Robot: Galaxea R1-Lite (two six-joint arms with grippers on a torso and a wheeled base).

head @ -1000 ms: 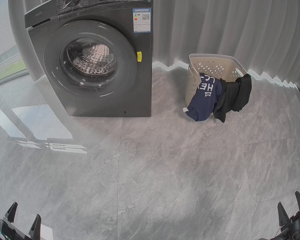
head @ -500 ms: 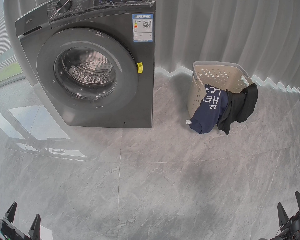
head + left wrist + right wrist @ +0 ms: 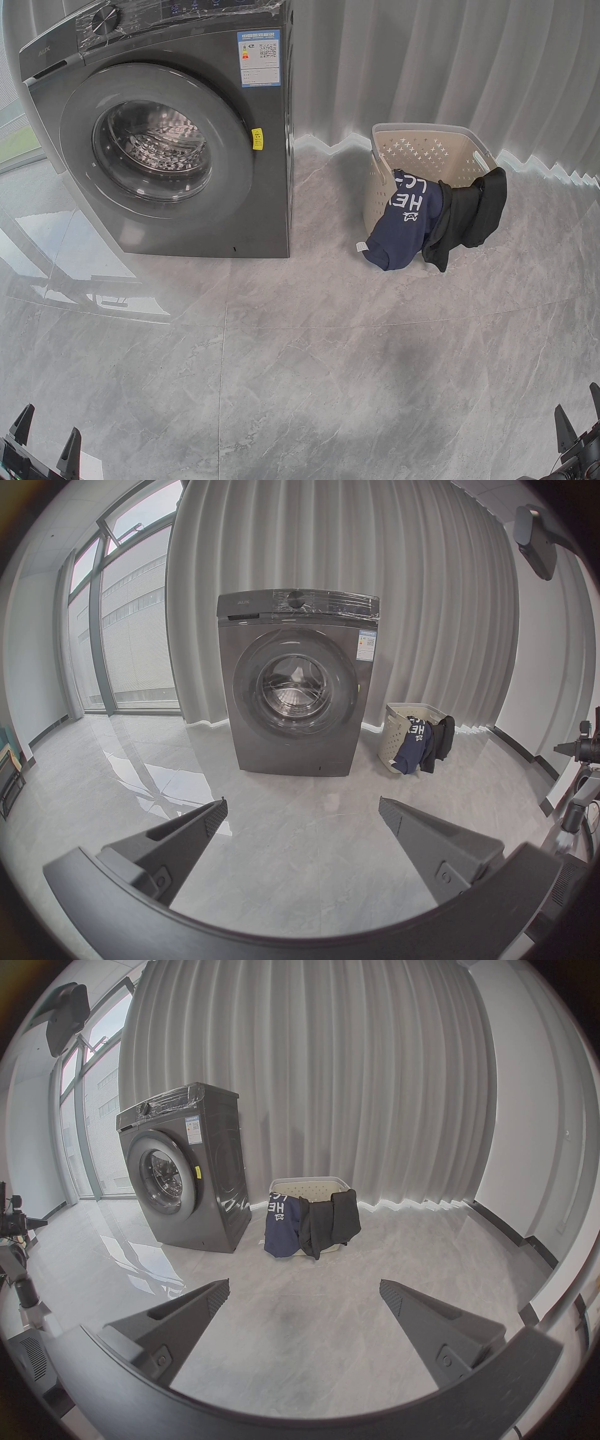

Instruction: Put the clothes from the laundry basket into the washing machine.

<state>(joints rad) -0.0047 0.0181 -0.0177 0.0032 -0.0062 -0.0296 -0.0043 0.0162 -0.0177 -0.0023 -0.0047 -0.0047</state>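
A dark grey washing machine (image 3: 169, 137) stands at the back left with its round glass door shut. To its right a beige laundry basket (image 3: 425, 147) sits on the floor by the curtain. A navy shirt (image 3: 405, 222) and a black garment (image 3: 465, 209) hang over its front rim. My left gripper (image 3: 47, 434) is low at the near left and open, holding nothing. At the near right, my right gripper (image 3: 581, 415) is open too, far from the basket. The machine (image 3: 297, 680) and basket (image 3: 406, 730) show in the left wrist view beyond that gripper (image 3: 303, 808); the right wrist view has the basket (image 3: 309, 1188) ahead of its gripper (image 3: 304, 1289).
Glossy grey floor tiles (image 3: 350, 362) stretch between me and the machine. Pale curtains (image 3: 450, 62) line the back wall. A window (image 3: 131, 611) is to the left of the machine.
The whole head view has shifted: machine and basket sit lower and more to the left, so the camera has moved. Both grippers keep their places in the frame.
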